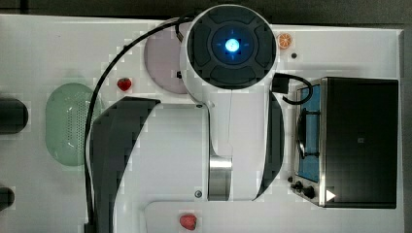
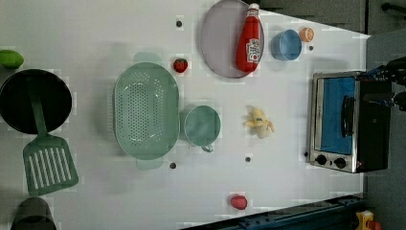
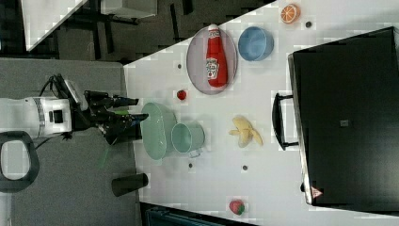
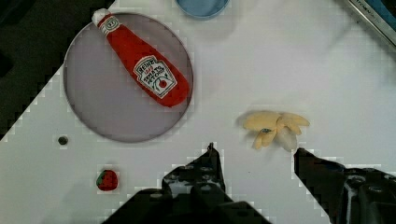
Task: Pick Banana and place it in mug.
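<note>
In the left view, reading left to right, the colander (image 2: 146, 110) touches the mug (image 2: 202, 125), which stands near the middle of the tabletop (image 2: 86, 28). The banana (image 2: 259, 123), peeled open, lies apart from the mug toward the toaster oven (image 2: 347, 122) at the tabletop's right edge. In the wrist view the hand (image 4: 254, 161) hovers with fingers part open, empty, just short of the banana.

Shiny metal-framed oven (image 2: 335, 122), perforated colander (image 2: 146, 110) probably matt plastic.
</note>
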